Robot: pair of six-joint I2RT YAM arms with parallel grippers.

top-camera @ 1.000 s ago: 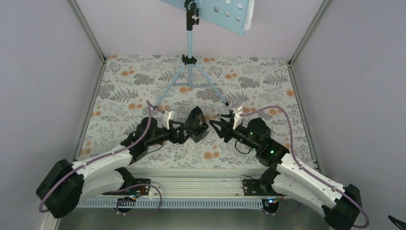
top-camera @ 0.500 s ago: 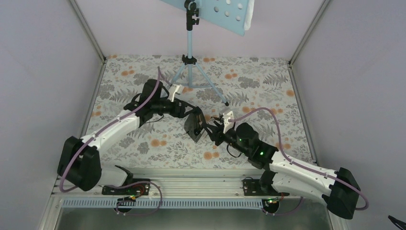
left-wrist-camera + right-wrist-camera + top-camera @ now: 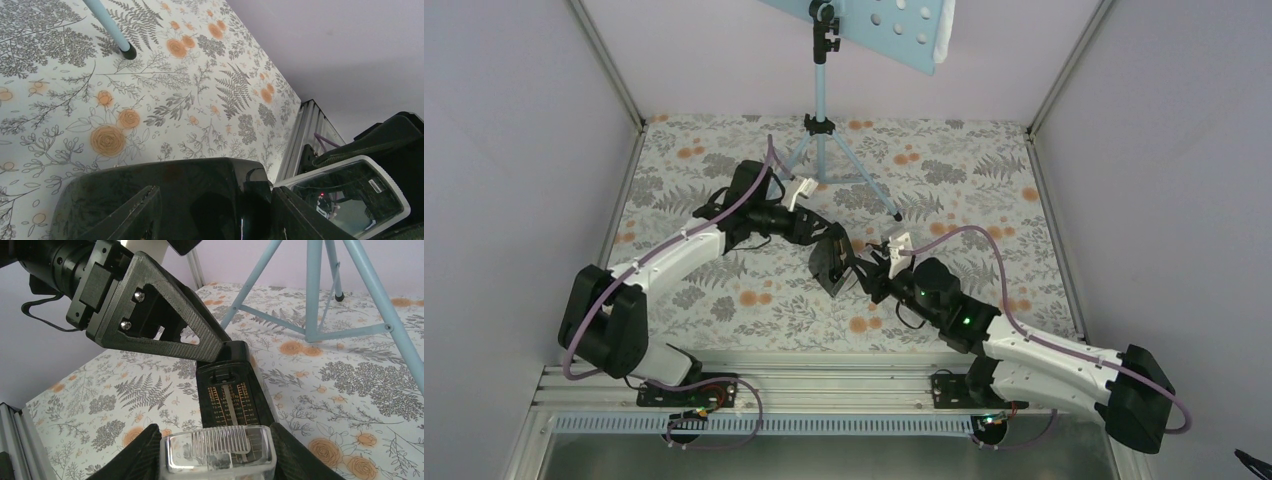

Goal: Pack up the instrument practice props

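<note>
Now clear cover (image 3: 218,451) in right gripper (image 3: 870,268)

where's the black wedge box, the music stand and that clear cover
black wedge box (image 3: 232,405): right wrist view, scale face
music stand (image 3: 821,95): top view, upright pole
clear cover (image 3: 217,447): right wrist view, ridged top edge

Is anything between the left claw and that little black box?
Nothing visible: the left gripper's fingertips are right at the black box's top. The right gripper holds a clear cover at its opposite side.
</note>
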